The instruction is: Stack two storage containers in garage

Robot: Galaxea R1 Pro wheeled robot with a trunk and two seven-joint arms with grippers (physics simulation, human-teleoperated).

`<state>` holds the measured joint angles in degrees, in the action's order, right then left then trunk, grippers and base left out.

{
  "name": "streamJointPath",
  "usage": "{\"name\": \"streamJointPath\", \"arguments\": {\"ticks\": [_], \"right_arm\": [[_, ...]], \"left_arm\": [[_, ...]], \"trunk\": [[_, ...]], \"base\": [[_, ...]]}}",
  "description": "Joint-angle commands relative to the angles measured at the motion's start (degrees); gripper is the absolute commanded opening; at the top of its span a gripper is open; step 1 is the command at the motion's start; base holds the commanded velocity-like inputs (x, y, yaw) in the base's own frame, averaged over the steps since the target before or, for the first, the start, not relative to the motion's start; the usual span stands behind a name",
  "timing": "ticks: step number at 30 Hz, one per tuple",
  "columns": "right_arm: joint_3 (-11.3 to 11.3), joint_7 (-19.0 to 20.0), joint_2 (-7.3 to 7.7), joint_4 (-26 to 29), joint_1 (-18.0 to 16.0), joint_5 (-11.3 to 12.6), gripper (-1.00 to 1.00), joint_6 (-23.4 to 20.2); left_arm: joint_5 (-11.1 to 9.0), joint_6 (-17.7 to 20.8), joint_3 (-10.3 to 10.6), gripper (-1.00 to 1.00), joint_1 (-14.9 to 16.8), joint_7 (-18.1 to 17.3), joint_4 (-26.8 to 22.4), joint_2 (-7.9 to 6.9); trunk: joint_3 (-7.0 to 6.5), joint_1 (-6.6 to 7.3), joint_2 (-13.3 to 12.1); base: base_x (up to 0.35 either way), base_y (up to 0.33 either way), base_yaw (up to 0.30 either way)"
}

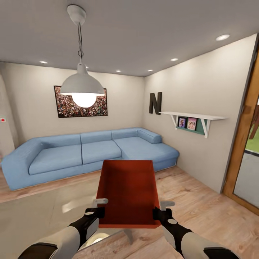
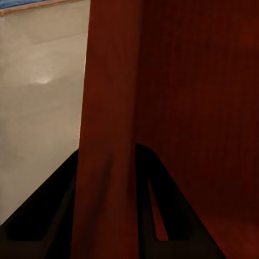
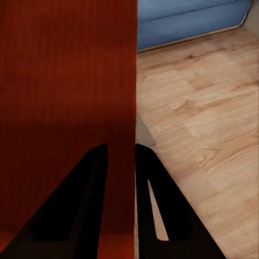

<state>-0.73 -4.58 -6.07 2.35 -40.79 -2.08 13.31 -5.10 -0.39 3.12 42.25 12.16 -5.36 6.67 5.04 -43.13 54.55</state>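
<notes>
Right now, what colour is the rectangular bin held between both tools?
Orange-red, plain walls without pattern: the rectangular bin, clearest in the head view.

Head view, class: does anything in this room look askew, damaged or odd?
Nothing looks damaged or spilled. The orange-red rectangular storage container is held above the light wood plank floor, each side wall clamped by the left gripper and right gripper.
</notes>
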Motion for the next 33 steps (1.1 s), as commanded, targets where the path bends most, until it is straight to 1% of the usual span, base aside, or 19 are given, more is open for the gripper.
{"name": "streamJointPath", "arguments": {"ticks": [1,33], "right_arm": [[-0.3,-0.2,0.09,0.1,-0.1,-1.0,-1.0,2.8],[-0.3,-0.2,0.09,0.1,-0.1,-0.9,-1.0,2.8]], "left_arm": [[-1.3,0.0,-0.1,-1.0,0.0,0.3,0.2,-0.6],[-1.3,0.0,-0.1,-1.0,0.0,0.3,0.2,-0.6]], "trunk": [[0.09,-0.01,0.1],[0.09,-0.01,0.1]], "base": [[0.0,0.0,0.3],[0.0,0.0,0.3]]}}
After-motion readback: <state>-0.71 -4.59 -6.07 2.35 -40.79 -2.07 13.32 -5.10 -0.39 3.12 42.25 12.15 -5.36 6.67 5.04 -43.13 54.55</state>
